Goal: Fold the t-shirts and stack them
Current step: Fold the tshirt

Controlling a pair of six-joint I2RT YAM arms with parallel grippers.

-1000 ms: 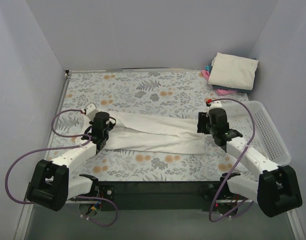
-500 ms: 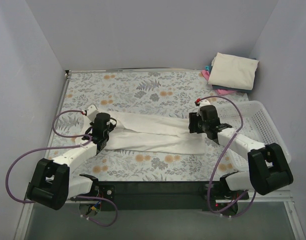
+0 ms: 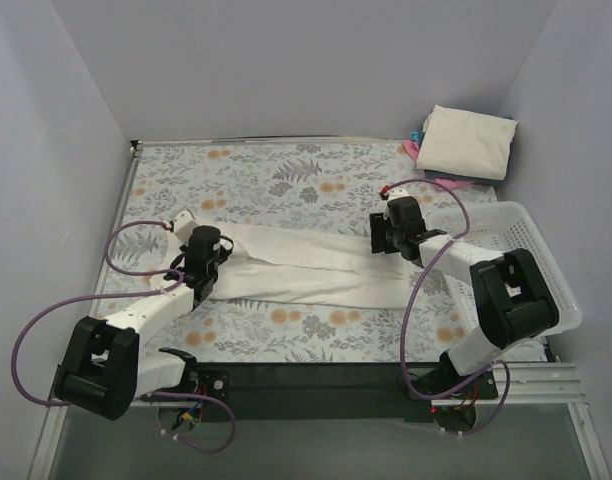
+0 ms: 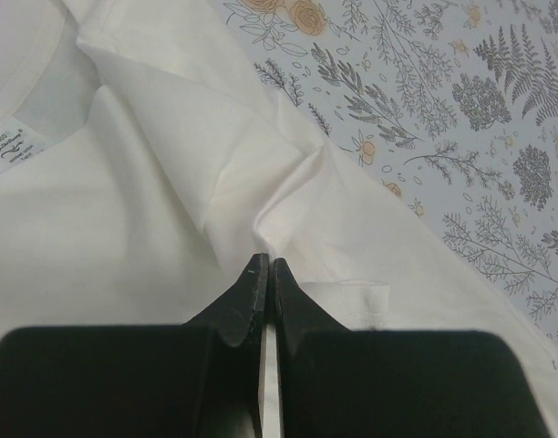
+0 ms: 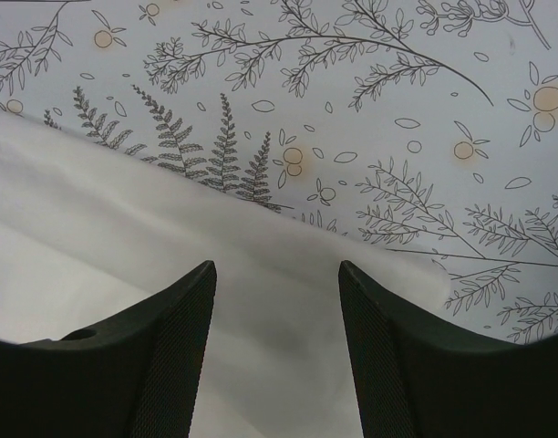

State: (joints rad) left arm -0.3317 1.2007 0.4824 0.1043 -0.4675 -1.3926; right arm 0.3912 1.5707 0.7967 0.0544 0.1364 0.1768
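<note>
Lying as a long strip across the flower-patterned table (image 3: 286, 180), the white soft-cloth t-shirt (image 3: 306, 265) has its long axis from 9 o'clock to 3 o'clock. The left gripper (image 4: 268, 265) sits on the 9 o'clock end with jaws pressed together, though a pinched fold cannot be confirmed, while the right gripper (image 5: 277, 269) hovers with jaws apart and empty over the 3 o'clock end. Probably the next fold needs this nearer right gripper to close on the edge at its 12 o'clock.
</note>
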